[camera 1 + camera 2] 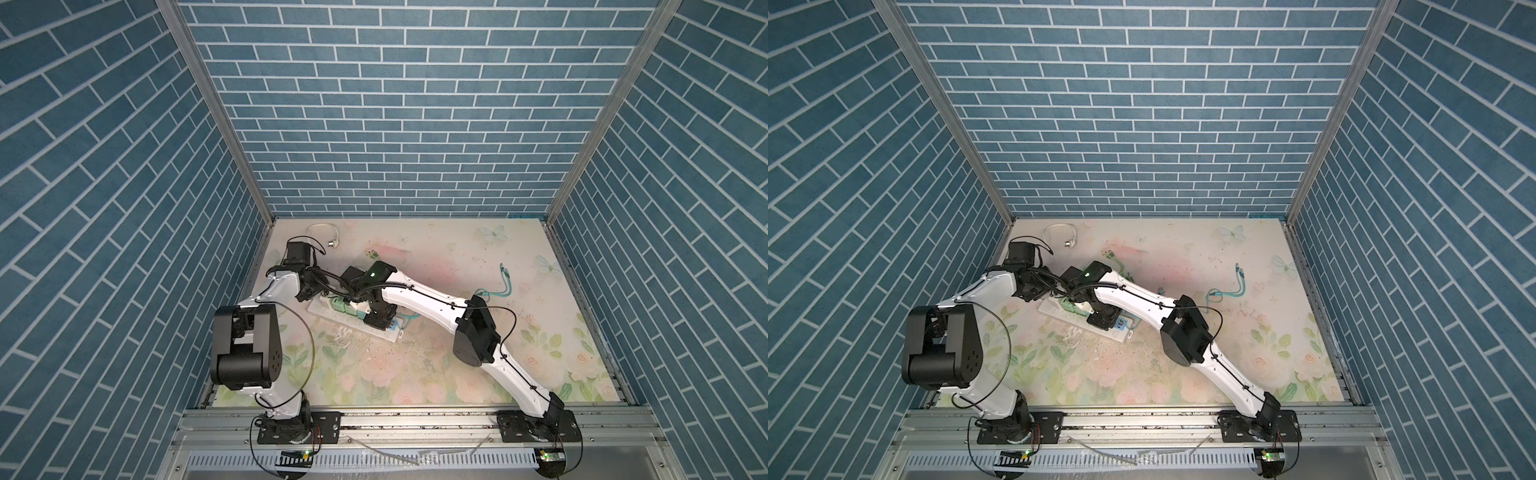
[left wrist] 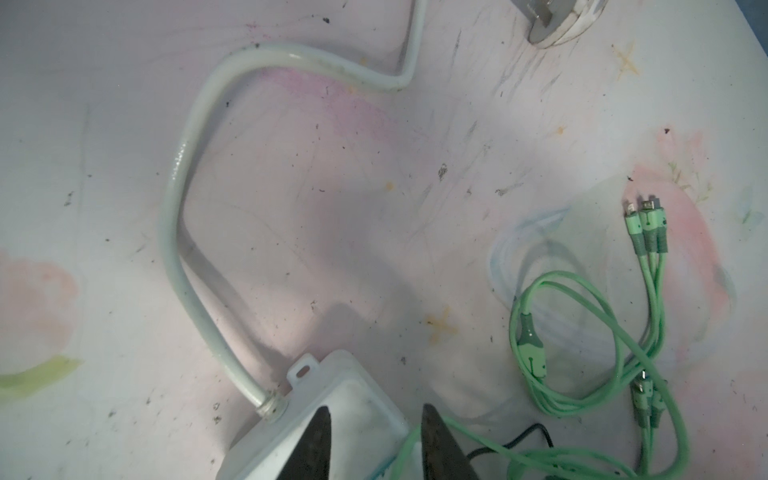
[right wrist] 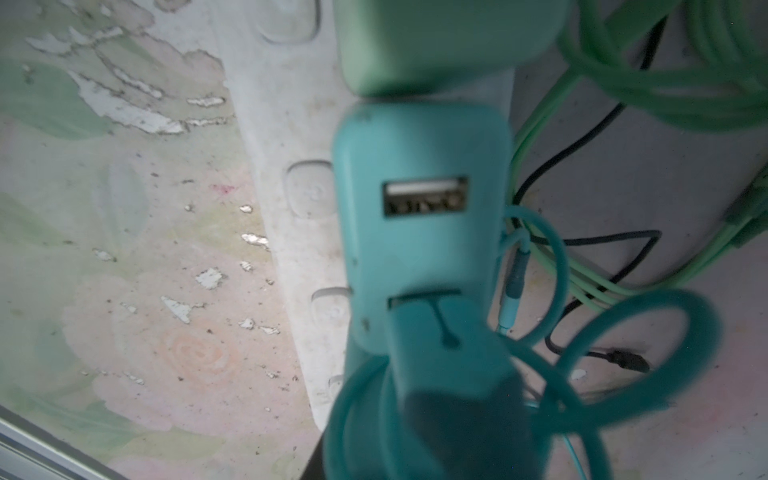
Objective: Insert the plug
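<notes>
Right tool (image 3: 451, 399) pinches teal plug (image 3: 440, 332) seated in teal charger's (image 3: 415, 249) lower port; left tool (image 2: 376, 409) slightly spread.

Middle of power strip (image 1: 322, 312) lay hidden under right arm (image 1: 419, 293); teal plug (image 3: 440, 353) on it was blurred; wall plug (image 2: 552, 23) beyond was cut off.

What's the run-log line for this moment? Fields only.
step: plug insertion | right gripper: shut on teal USB plug at teal charger lower port | left gripper: slightly open over power strip

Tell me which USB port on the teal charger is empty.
The USB port mid-face on the teal charger, metal slot showing; the other is covered by the teal USB plug.
</notes>
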